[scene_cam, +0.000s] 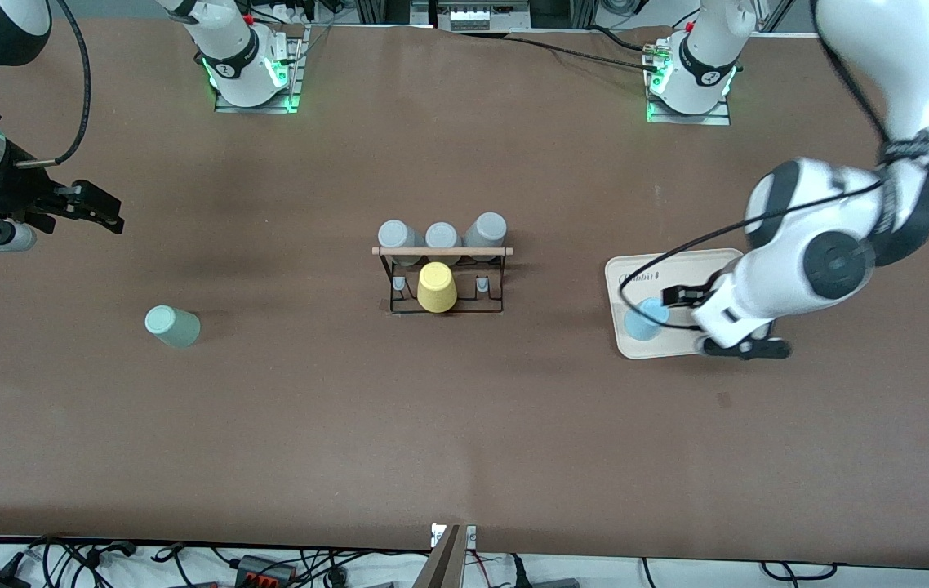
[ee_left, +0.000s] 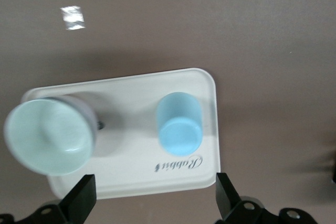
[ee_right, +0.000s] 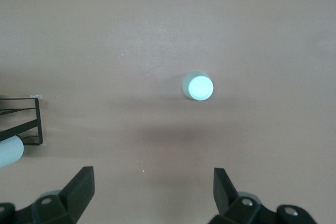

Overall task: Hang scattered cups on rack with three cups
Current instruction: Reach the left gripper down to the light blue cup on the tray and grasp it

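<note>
The left arm bends down from its base so that the left gripper [scene_cam: 681, 296] hangs low with its fingers [ee_left: 79, 199] spread wide and nothing between them, while the right arm waits at its own end of the table, the right gripper [scene_cam: 97, 208] also wide open and empty.

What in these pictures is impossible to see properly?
- Front view: the left arm hides part of the cream rectangular tray and the wide pale cup on it, seen only in the left wrist view.
- Right wrist view: the edge cuts off the black wire rack.
- Wrist views: the open left claw, over the tray, and open right claw, over the table, show only fingertips, cut off by the edge.
</note>
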{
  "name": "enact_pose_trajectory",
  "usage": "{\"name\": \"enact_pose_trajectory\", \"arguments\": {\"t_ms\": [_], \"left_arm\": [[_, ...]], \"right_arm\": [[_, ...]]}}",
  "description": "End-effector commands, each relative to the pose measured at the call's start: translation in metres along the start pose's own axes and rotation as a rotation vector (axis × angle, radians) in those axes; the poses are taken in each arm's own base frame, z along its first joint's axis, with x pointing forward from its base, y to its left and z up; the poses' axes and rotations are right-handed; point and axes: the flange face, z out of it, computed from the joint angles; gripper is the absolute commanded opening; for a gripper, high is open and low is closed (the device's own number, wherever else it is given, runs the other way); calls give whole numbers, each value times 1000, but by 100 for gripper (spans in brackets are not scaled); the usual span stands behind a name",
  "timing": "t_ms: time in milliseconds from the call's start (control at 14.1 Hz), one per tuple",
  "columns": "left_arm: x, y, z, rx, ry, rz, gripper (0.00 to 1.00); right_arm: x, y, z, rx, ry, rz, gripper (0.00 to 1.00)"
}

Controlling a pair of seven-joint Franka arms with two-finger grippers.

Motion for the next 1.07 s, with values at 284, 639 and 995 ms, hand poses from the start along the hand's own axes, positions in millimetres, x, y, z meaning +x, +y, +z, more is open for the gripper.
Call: {"name": "enact_pose_trajectory", "arguments": {"t_ms": [284,639,995], "left_arm": [[13,0,78,-12,4,-31,100],[12,2,95,-16,19,-39,100],[-3,16,110,-14,32,-47,46]], "right_arm": [[2,0,-4,-11,7,-20,100],[2,0,-4,-11,7,-20,100],[2,0,-4,-11,7,-20,100]]}}
